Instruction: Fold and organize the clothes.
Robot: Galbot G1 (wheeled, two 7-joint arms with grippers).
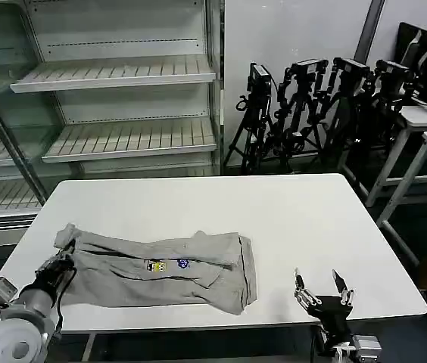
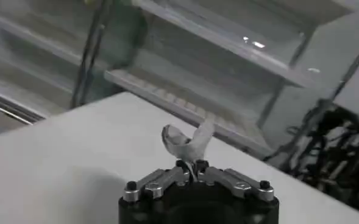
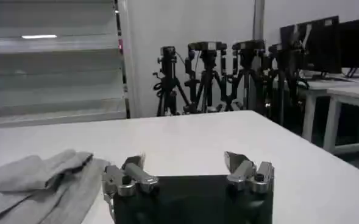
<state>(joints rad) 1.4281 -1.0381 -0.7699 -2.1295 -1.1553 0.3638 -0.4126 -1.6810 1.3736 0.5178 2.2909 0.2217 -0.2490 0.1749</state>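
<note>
While my left gripper [image 1: 60,266] pinches the far-left corner of it, I count one grey shirt [image 1: 160,268] on the white table [image 1: 289,219], long axis running left to right, chest print facing up, front-left area. My right gripper [image 1: 322,291] hangs spread wide over the table's near-right edge, grasping nothing.

Even indoor light, soft shadows; shelves [image 2: 240,42] look blurred, perhaps from motion.
</note>
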